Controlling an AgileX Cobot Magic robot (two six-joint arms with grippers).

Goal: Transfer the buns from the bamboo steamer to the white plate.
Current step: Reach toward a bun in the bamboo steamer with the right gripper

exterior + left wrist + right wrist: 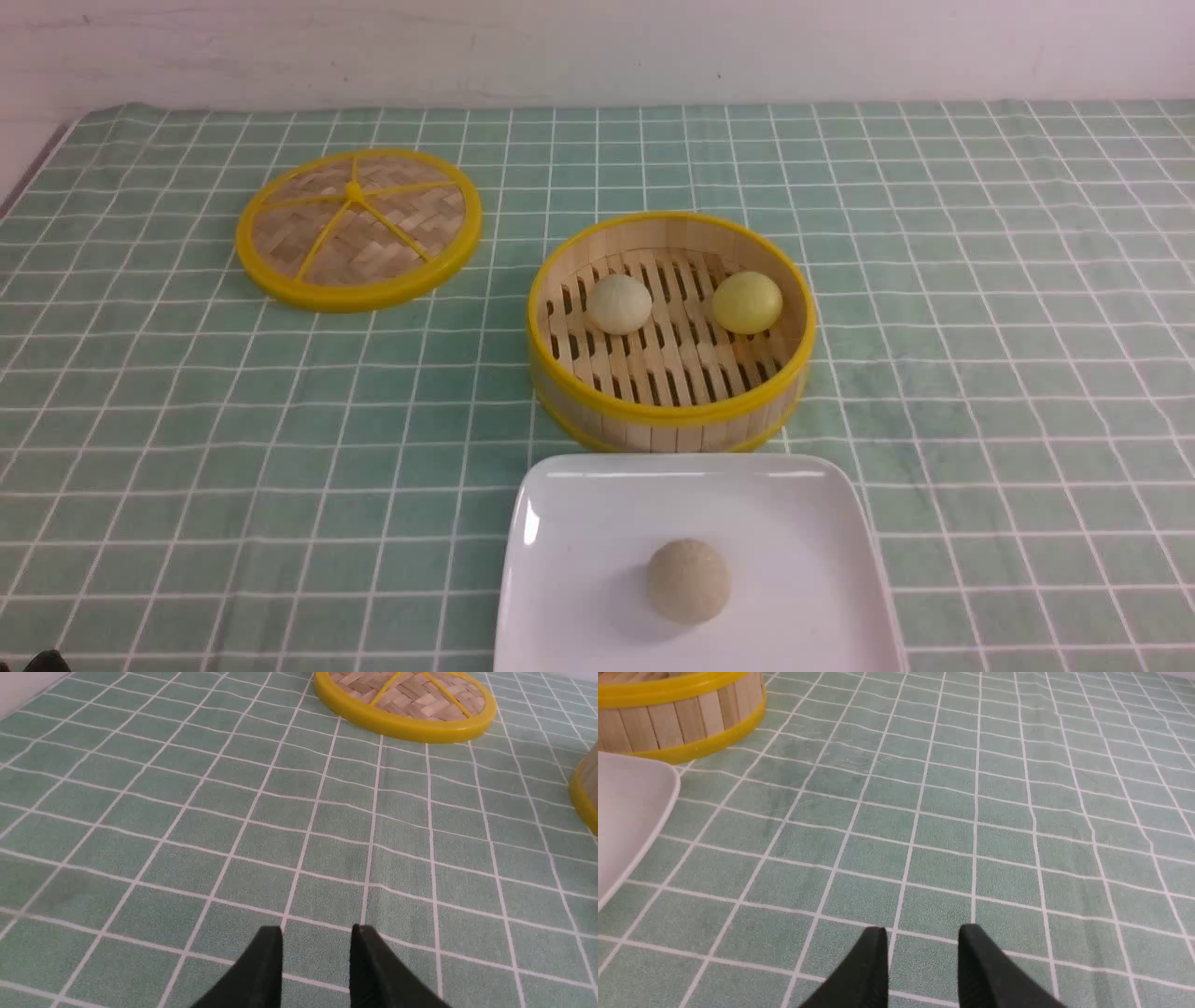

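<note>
Two Buns Sit in Steamer, One Tan Bun on Plate

Two small domed buns, a pale cream bun (620, 304) and a yellow bun (747, 302), rest apart on the slatted floor of a round bamboo steamer (672, 412), the yellow one to the right. Just in front of the steamer, a square white plate (579, 504) with rounded corners carries a greyish-tan bun (689, 581); the plate's near edge falls outside the front view. Beyond the steamer's left side, a woven disc (358, 231) with a yellow rim and spokes lies flat on a green cloth (980, 420) crossed by white lines. At the left wrist, the fingertips of the left gripper (316, 928) stand apart with nothing between them, above the cloth. The right gripper (923, 929) is likewise parted and holding nothing, also over the cloth. A pale wall (597, 51) rises behind the covered table.
</note>
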